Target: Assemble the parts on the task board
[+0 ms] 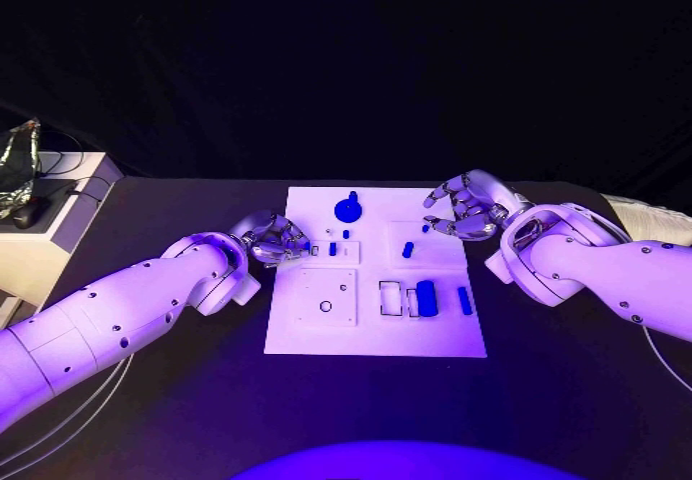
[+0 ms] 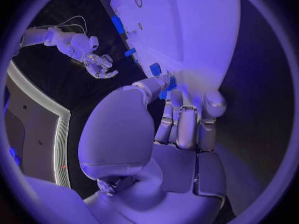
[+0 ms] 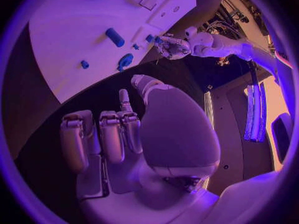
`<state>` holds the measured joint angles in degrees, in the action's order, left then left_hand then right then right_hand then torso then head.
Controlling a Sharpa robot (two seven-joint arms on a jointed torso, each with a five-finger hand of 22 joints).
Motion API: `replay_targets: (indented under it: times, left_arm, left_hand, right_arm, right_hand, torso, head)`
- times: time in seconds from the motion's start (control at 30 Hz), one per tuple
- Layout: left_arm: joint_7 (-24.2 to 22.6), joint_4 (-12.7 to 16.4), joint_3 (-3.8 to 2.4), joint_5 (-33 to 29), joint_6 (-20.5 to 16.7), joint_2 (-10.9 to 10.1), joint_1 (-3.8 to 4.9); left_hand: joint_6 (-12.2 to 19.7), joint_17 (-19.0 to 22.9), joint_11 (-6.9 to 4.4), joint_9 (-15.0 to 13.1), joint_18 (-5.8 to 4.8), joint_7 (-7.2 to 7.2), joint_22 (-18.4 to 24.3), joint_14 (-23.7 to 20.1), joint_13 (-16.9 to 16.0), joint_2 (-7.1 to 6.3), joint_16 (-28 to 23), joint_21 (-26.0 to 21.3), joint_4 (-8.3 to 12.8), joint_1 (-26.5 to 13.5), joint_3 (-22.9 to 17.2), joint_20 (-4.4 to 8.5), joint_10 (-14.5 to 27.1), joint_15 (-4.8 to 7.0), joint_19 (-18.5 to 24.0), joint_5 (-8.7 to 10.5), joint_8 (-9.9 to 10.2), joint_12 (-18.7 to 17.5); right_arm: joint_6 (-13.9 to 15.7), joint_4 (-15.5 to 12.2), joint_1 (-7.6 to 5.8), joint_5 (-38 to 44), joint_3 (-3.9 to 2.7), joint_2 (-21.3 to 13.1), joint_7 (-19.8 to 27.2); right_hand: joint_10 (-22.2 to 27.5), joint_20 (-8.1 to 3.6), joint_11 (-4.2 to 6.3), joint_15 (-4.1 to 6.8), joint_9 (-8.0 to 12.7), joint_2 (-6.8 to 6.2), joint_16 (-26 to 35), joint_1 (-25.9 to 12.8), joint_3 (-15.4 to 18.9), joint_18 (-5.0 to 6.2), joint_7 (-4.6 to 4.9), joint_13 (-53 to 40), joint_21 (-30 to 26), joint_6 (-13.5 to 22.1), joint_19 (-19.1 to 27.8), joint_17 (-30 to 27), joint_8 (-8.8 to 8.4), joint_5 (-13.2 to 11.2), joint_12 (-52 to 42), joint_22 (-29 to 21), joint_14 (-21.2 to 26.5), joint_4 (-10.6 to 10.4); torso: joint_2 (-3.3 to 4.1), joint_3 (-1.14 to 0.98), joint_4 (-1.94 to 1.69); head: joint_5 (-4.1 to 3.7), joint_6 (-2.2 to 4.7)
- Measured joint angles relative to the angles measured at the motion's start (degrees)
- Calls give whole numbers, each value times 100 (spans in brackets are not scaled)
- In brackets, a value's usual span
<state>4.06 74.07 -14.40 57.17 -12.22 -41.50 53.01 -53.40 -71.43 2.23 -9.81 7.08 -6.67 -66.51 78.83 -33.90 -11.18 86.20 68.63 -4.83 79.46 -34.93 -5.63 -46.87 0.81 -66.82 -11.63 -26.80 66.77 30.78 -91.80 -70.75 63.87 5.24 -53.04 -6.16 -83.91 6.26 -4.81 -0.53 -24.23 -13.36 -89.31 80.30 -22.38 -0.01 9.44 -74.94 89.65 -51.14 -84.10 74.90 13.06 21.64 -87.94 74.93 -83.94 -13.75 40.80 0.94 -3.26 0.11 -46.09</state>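
Blue part (image 1: 333, 249) at left hand's (image 1: 274, 241) curled fingertips — grasp unclear — right hand (image 1: 464, 207) hovering empty, seating presumably next.

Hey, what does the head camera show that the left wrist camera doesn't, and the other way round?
Head view adds: the whole task board laid out, with the round blue part near its far edge, and a pale box at the table's left side.
Left wrist view adds: a close look at the left hand, its thumb tip beside a small blue part at the board's edge; whether it grips that part is unclear.
Both: the board, several small blue parts on it, and the right hand, holding nothing.
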Motion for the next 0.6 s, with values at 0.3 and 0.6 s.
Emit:
replay_targets:
  times: [0.3, 0.6]
  left_arm:
    - [0, -9, -4, 50, 38, -7, 4]
    - [4, -14, -8, 135, 65, -14, 8]
  left_hand:
    - [24, 1, -7, 0, -1, 5, -8, 0, -7, 27, 0, 0, 2, 28, -1, 0, 50, 0, 0, -12, 24, 24]
    - [49, 1, 2, 0, -1, 11, -8, 0, -6, 31, 0, -1, 36, 33, -35, 0, 82, 0, 0, -13, 56, 46]
  right_arm:
    - [0, -2, 0, 1, 0, -2, -1]
    - [0, -5, 0, 2, 0, -2, -2]
  right_hand:
    - [0, 0, 0, 0, 0, 0, 0, 0, 0, 0, 0, 1, 0, 0, 0, 0, 0, 0, 0, -1, 0, 0]
    - [0, 0, 0, 0, 0, 0, 0, 0, 0, 0, 0, 1, 0, 0, 0, 0, 0, 0, 0, -1, 0, 0]
  torso:
    - [-1, -1, 1]
    - [-1, 1, 1]
  head:
    - [5, -1]
    - [6, -4]
